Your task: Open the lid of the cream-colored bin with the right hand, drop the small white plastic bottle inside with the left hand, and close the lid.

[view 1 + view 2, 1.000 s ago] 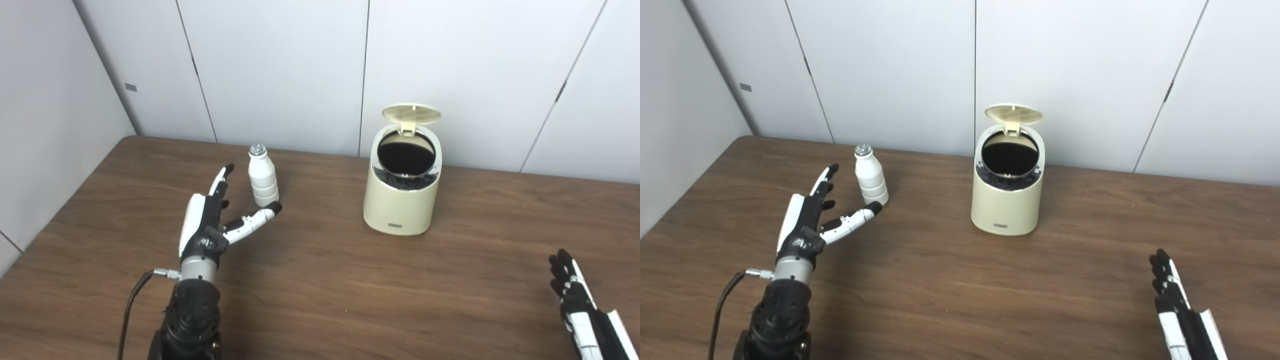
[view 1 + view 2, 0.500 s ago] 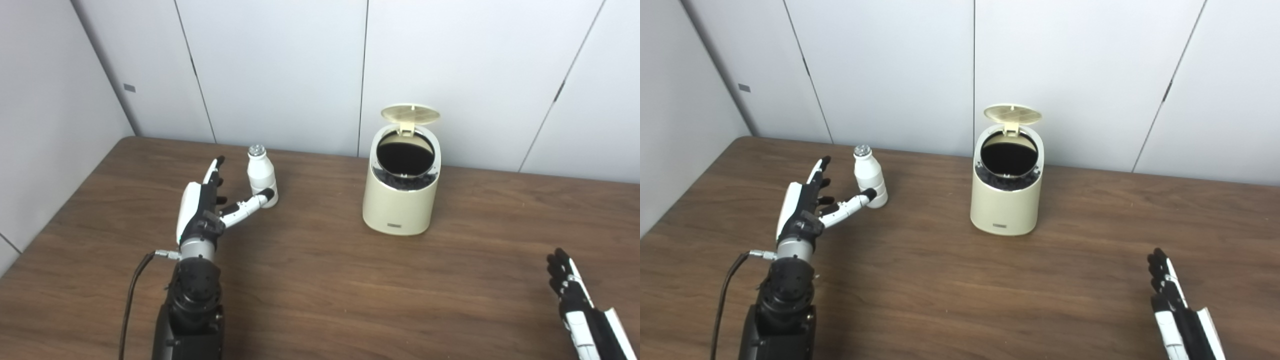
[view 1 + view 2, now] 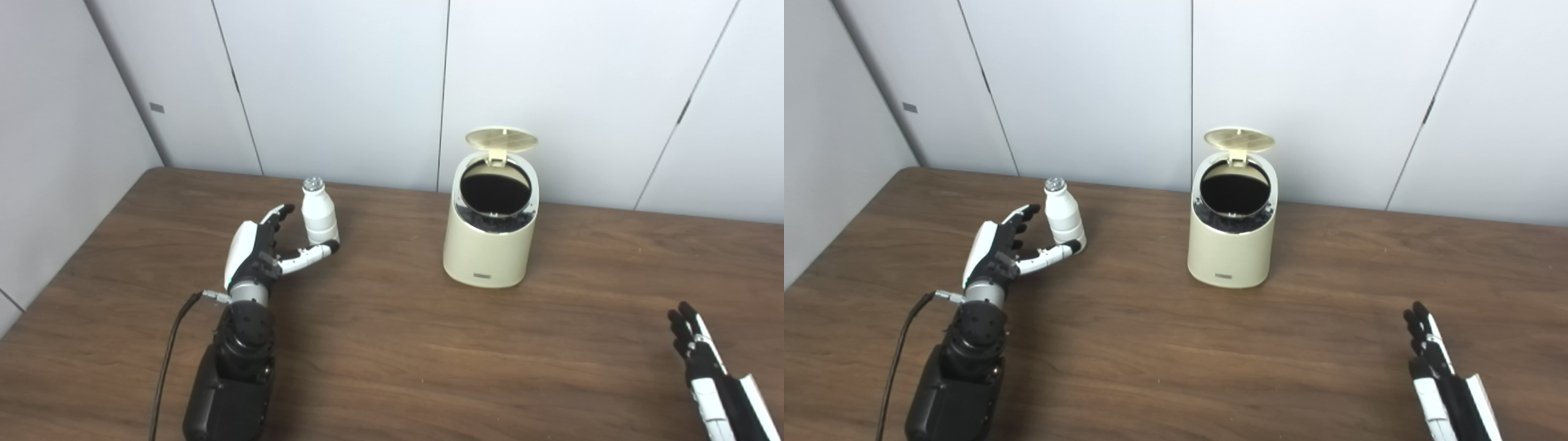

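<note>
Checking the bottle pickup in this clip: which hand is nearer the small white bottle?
Left. The left hand sits right beside the bottle, fingers apart and cupping around it, not yet closed. The right hand rests far off by the table's near right edge, beyond the open bin.

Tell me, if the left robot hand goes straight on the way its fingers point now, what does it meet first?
Most likely the small white bottle: the left robot hand is open around its base, thumb in front.

Cream-colored bin (image 3: 490,242) upright on tabletop (image 3: 392,343), round lid (image 3: 501,139) hinged up at 12 o'clock, dark interior exposed. Small white ribbed bottle (image 3: 319,215) with silver cap upright, well apart at bin's 9 o'clock.
</note>
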Controlling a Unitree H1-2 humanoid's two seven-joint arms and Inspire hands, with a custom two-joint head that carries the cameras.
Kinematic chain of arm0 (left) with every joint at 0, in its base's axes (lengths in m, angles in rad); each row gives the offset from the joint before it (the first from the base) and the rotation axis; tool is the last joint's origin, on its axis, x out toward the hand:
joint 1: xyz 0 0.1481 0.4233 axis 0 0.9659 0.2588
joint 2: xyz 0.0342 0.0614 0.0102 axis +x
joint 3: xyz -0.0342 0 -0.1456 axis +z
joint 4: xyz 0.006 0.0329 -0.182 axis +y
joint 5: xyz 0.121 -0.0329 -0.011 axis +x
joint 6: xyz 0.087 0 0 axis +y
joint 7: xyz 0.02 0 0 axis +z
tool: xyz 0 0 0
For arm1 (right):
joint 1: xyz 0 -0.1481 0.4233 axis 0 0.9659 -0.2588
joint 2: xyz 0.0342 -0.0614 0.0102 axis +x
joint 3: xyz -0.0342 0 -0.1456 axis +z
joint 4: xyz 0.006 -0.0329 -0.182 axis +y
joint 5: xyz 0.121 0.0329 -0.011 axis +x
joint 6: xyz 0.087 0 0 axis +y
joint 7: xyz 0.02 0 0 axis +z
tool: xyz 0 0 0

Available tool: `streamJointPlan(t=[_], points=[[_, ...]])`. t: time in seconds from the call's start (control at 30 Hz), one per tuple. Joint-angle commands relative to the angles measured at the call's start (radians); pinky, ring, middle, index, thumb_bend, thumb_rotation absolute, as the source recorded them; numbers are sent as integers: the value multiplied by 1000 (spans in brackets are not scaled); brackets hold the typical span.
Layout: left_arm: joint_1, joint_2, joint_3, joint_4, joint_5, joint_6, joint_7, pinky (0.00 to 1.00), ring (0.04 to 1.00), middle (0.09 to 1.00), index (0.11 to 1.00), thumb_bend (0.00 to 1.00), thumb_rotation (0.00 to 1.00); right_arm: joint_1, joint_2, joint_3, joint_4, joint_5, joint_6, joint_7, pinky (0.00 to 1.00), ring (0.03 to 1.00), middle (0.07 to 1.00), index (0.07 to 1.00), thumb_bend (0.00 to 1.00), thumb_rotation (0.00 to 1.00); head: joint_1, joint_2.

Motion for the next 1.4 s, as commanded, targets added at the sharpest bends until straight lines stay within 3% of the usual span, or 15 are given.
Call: streamJointPlan(t=[0.0,0.27,0.7,1.37], points=[[-53,25,-12,3,-9,-53,39,875,924,921,889,907,335,8,13,3,42,14,-30,-11,1000,997,971,987,626,1000,0,2],[-66,43,-29,49,-39,-79,75,876,927,929,885,895,323,5,12,5,54,5,-39,-15,1000,997,967,993,628,1000,-7,1],[-85,63,-47,69,-58,-100,99,797,867,880,875,866,295,-6,16,7,50,-1,-23,-17,1000,983,958,1000,645,1000,-9,3],[-104,52,-59,64,-87,-97,117,826,857,834,819,829,253,-6,13,5,39,-13,-1,-15,1000,978,946,1000,674,1000,-11,24]])
